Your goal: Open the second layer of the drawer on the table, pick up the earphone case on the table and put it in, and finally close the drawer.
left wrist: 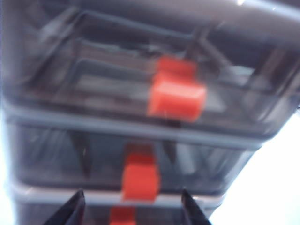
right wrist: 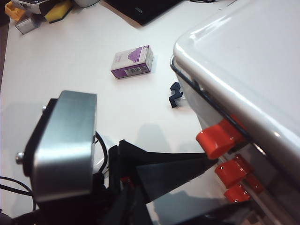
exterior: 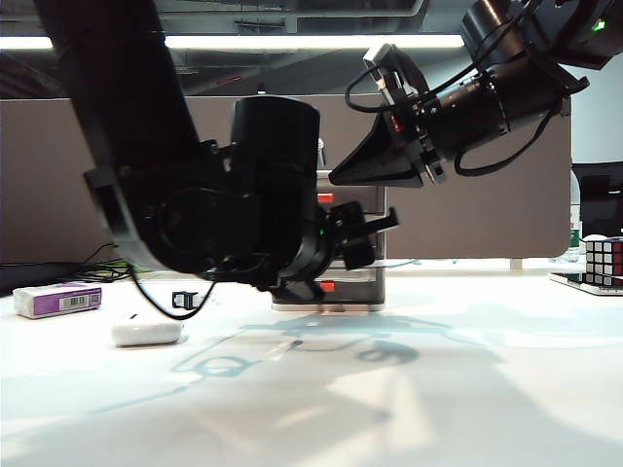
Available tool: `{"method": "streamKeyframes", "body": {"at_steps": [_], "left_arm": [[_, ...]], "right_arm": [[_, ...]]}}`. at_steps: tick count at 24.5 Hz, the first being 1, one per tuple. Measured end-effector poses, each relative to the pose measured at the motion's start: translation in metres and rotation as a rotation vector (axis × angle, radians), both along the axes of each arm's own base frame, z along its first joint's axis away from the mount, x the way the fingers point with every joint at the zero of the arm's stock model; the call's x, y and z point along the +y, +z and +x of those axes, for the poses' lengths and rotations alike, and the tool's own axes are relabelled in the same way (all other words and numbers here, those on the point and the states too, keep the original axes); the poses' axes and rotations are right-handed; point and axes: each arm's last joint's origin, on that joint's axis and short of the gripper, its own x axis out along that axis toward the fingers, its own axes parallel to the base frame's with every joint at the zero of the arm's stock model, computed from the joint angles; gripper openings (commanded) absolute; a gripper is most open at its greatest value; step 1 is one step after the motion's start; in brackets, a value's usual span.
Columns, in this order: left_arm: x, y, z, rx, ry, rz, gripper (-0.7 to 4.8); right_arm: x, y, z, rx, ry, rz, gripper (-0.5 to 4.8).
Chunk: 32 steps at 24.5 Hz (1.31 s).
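Observation:
The drawer (exterior: 376, 289) is a white-framed cabinet, mostly hidden behind my left arm in the exterior view. In the left wrist view its three grey drawers fill the picture. The second layer (left wrist: 70, 159) has a red-orange tab (left wrist: 139, 176). My left gripper (left wrist: 132, 208) is open close in front of the cabinet, fingertips on either side just below that tab and holding nothing. The white earphone case (exterior: 146, 333) lies on the table (exterior: 467, 389), left of the cabinet. My right gripper (exterior: 339, 178) hovers above the cabinet top (right wrist: 243, 70); its jaws are too dark to read.
A white-and-purple box (exterior: 56, 299) (right wrist: 132, 63) lies at the far left, with a small black clip (exterior: 185, 300) (right wrist: 175, 94) between it and the cabinet. A Rubik's cube (exterior: 604, 261) stands at the far right edge. The left arm's silver wrist camera (right wrist: 61, 145) is close under my right wrist.

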Motion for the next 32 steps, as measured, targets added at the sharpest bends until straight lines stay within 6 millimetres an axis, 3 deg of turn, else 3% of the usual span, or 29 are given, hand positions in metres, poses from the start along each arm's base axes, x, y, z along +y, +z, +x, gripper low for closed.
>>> {"method": "streamKeyframes", "body": {"at_steps": [8, 20, 26, 32], "left_arm": [[-0.003, 0.0, 0.008, 0.01, 0.009, 0.04, 2.54], [-0.001, -0.002, 0.011, 0.005, 0.018, 0.034, 2.42], [-0.008, 0.011, 0.018, -0.028, 0.018, 0.012, 2.42], [-0.009, 0.011, 0.019, -0.03, 0.018, 0.026, 2.41]], "right_arm": [[-0.001, 0.0, 0.001, -0.022, -0.002, -0.011, -0.05], [-0.004, 0.003, 0.007, -0.102, -0.137, -0.106, -0.05], [-0.004, 0.004, 0.007, -0.12, -0.134, -0.106, -0.05], [-0.003, 0.004, 0.007, -0.139, -0.109, -0.091, -0.05]]}}
